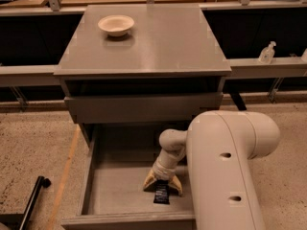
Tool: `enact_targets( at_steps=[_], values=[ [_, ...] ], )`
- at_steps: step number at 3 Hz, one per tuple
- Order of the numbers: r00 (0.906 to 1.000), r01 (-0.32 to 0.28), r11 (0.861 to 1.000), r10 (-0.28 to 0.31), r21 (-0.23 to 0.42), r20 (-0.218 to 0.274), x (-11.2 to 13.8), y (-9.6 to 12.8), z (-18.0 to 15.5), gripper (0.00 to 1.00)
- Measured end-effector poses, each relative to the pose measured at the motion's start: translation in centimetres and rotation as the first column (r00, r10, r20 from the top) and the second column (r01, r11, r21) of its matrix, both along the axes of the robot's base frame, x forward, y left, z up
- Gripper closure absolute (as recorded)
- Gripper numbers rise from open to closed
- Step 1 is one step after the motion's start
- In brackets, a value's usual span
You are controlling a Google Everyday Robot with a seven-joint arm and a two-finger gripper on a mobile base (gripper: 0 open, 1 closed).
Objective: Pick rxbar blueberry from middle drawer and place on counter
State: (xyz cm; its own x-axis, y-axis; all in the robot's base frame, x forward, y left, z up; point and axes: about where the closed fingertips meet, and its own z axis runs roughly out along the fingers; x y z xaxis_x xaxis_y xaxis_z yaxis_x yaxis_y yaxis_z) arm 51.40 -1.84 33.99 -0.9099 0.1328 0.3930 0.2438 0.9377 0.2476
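The middle drawer (117,191) is pulled open below the counter (163,40). The rxbar blueberry (161,196), a small dark wrapper, lies on the drawer floor near the front. My gripper (163,189) is down inside the drawer, and its cream fingers (149,182) are spread on either side of the bar's upper end. It is open. My large cream arm link (225,171) hides the drawer's right part.
A cream bowl (115,25) sits at the counter's back left. A shut grey drawer front (144,107) overhangs the back of the open drawer. A clear bottle (266,52) stands on the ledge at the right. A black bar (32,199) lies on the floor at the left.
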Motion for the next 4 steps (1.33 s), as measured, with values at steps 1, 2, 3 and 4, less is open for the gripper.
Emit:
enact_targets(
  at_steps=[1, 2, 3, 4],
  values=[
    [1.0000, 0.000, 1.000, 0.000, 0.000, 0.000, 0.01, 0.00, 0.61, 0.62],
    [1.0000, 0.000, 1.000, 0.000, 0.000, 0.000, 0.01, 0.00, 0.83, 0.85],
    [1.0000, 0.000, 1.000, 0.000, 0.000, 0.000, 0.01, 0.00, 1.38, 1.00],
    [1.0000, 0.000, 1.000, 0.000, 0.000, 0.000, 0.01, 0.00, 1.57, 1.00]
  ],
)
